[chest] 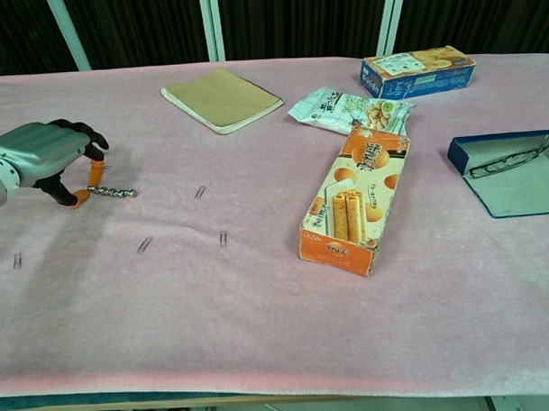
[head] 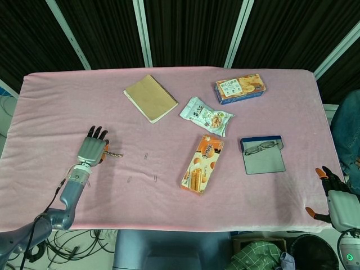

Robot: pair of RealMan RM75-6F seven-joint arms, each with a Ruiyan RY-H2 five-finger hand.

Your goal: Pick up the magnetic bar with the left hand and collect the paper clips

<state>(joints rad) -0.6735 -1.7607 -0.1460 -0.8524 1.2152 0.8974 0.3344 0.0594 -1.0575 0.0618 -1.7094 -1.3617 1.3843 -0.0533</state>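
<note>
My left hand (chest: 40, 156) hangs low over the pink cloth at the left and pinches the near end of the magnetic bar (chest: 113, 191), a thin silvery rod pointing right. The head view shows the same hand (head: 92, 148) and bar (head: 114, 154). Loose paper clips lie on the cloth: one right of the bar's tip (chest: 200, 193), two nearer the front (chest: 144, 244) (chest: 223, 237), and one at the far left (chest: 17, 260). My right hand (head: 336, 201) hangs off the table's right front corner, fingers apart and holding nothing.
An orange snack box (chest: 356, 203) lies in the middle, with a snack bag (chest: 348, 109) and a blue biscuit box (chest: 418, 71) behind it. A tan notebook (chest: 221, 98) is at the back. An open glasses case (chest: 508, 172) sits at the right.
</note>
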